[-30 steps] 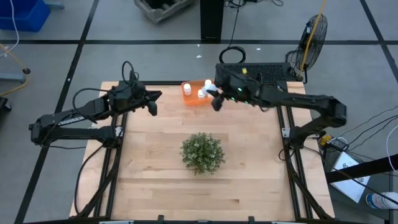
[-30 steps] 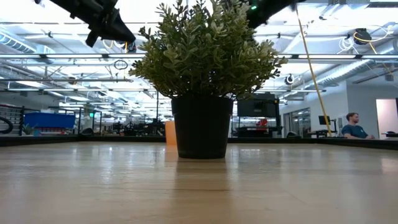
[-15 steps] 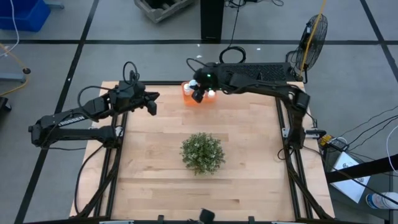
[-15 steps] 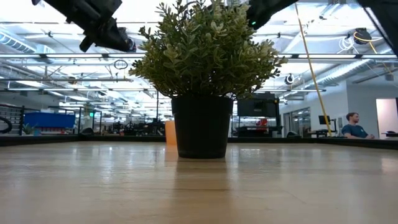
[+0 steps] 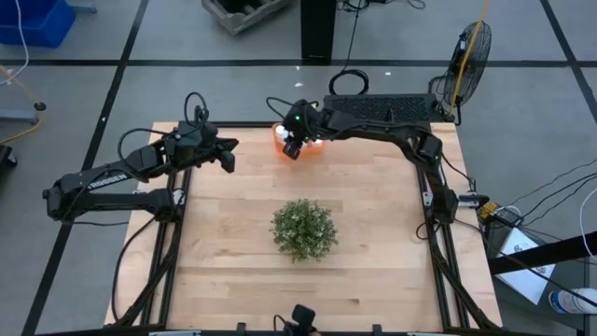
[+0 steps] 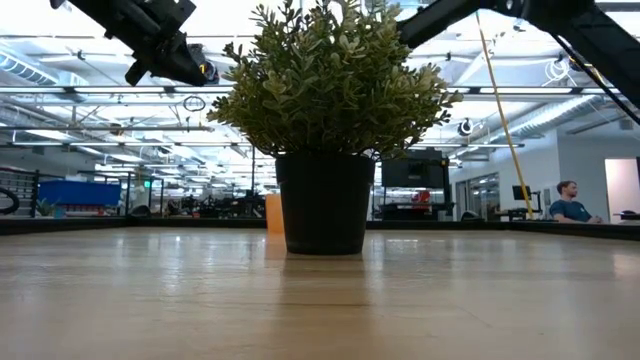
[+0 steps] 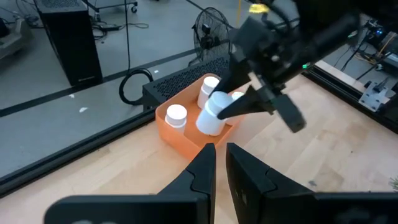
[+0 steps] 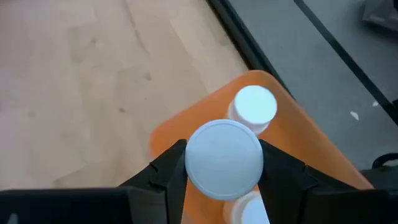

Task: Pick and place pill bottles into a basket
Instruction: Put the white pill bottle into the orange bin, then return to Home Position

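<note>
Right fingers (image 8: 168, 171) pinching a pill bottle (image 8: 224, 158) over the basket (image 8: 186, 134), left fingers (image 7: 199, 171) pressed together, low view hides only the right ones behind plant (image 6: 325, 95)

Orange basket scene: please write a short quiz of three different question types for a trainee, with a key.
1. True or false: the right gripper holds a pill bottle over the orange basket.
2. Multiple choice: where does the potted plant stand? A) inside the basket B) near the middle of the table C) on the floor
3. Fill in: the left gripper hangs above the table, holding ____.

Key: 1 true; 2 B; 3 nothing. In the left wrist view, other white bottles, such as one near the basket's end, already stand in the basket.
</note>
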### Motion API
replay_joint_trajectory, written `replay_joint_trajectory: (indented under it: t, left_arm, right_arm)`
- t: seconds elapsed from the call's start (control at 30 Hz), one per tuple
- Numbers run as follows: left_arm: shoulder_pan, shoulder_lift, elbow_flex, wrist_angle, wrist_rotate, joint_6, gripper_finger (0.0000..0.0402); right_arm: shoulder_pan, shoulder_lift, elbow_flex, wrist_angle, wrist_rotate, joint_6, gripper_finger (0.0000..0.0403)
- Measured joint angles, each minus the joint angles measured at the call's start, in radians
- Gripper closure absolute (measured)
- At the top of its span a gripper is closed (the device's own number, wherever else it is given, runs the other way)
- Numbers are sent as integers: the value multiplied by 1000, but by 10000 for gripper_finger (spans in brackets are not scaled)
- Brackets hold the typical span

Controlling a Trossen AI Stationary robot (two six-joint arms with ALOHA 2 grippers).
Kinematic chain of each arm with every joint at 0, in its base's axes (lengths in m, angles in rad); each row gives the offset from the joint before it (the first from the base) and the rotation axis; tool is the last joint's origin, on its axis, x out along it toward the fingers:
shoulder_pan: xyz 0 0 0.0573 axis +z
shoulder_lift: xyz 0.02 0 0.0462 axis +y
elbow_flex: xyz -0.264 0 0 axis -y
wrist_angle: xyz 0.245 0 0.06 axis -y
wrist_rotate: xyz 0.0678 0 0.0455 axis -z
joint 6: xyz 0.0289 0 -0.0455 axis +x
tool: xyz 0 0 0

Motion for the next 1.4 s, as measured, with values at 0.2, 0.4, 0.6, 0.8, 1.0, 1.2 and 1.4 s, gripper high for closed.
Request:
replay_joint_trajectory:
  t: [0.2,0.4,0.6,0.8,1.0,1.2,1.4]
  left_arm:
    - [0,0,0,0,0,0,360]
    - [0,0,0,0,0,1,360]
    - [1,0,0,0,-8,4,360]
    - [12,0,0,-1,-6,4,360]
    - [14,0,0,-1,0,2,360]
    - [14,0,0,-1,1,0,360]
    - [14,0,0,-1,1,1,360]
  right_arm:
    - [-14,33,-1,31,-25,-23,256]
    - [-25,61,-2,12,-42,-22,256]
    - [-33,92,-1,24,-68,2,256]
    - [-38,103,-2,16,-93,25,251]
    - [-39,106,-2,61,-91,23,190]
    - [-40,106,-2,62,-93,21,171]
    - [-24,83,-3,71,-90,42,169]
